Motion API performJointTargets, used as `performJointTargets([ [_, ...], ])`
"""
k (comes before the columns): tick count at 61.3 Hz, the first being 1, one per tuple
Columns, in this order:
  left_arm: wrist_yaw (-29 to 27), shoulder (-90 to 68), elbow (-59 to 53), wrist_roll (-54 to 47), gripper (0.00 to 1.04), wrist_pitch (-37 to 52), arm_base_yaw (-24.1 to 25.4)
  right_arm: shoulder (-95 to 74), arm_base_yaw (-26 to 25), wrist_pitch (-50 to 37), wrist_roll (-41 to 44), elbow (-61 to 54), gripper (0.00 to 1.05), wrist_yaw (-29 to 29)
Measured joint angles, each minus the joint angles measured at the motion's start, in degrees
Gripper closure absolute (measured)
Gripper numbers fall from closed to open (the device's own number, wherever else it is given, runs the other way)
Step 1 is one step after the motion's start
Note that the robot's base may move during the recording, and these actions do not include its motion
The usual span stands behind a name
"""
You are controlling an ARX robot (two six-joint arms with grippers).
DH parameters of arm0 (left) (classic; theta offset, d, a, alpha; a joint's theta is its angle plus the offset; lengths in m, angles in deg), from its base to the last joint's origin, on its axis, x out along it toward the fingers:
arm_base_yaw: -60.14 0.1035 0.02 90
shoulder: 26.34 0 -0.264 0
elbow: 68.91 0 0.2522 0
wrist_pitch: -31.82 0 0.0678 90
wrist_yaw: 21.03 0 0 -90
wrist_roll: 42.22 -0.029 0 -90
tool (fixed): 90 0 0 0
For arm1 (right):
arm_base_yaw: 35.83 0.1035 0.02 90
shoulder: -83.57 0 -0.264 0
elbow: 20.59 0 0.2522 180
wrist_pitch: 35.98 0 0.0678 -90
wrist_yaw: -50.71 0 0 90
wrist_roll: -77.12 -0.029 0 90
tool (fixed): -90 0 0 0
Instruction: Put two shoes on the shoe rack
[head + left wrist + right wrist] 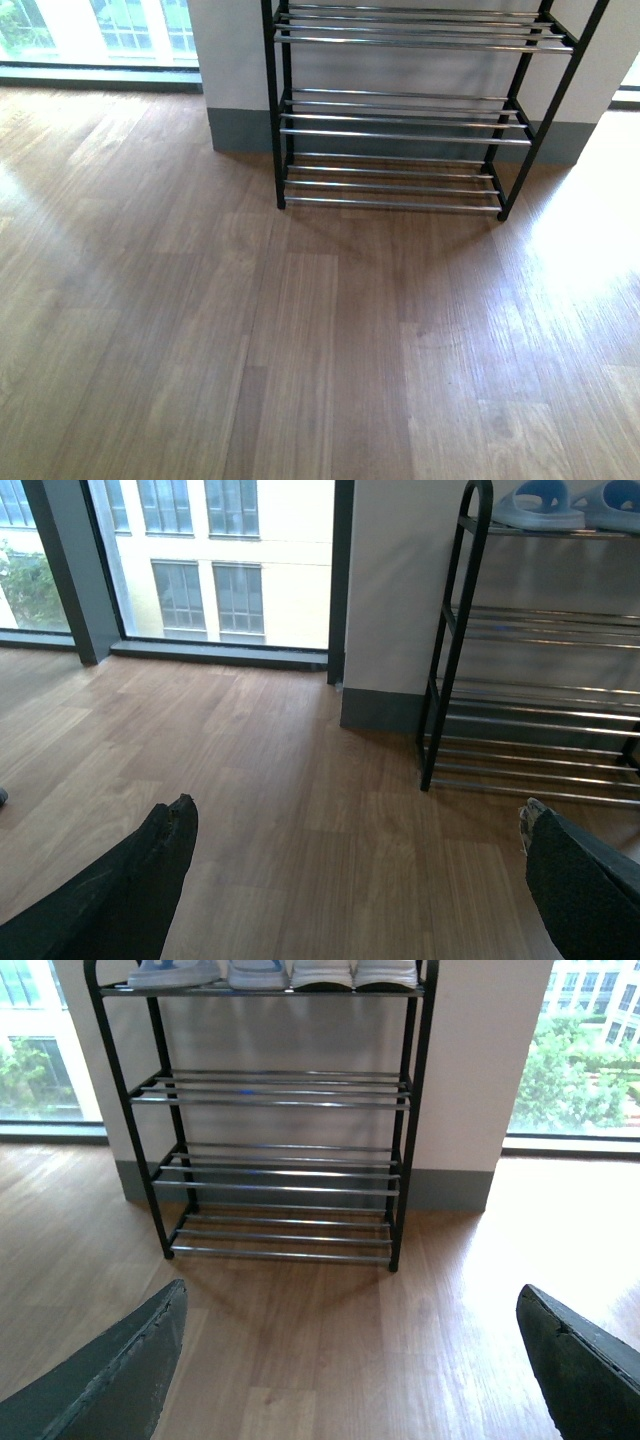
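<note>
Bare wooden floor [300, 350] is seen before the shoe rack [400, 120]; sneakers are visible; left end effector [350, 880] and right end effector [350, 1360] are held released, facing the rack.

The tall black-framed rack with chrome bars [400, 120] loses its upper tiers past the front view's top edge. On its top shelf, the pale blue slide slippers [545, 505] and white-soled shoes [350, 972] are cropped, showing only their lower parts.
</note>
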Motion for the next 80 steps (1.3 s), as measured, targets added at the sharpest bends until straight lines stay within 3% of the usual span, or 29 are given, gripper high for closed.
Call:
performJointTargets([
  [80, -0.07, 0.0, 0.0, 0.0, 0.09, 0.02, 0.0, 0.04, 0.0, 0.0, 0.0, 0.0, 0.09, -0.15],
])
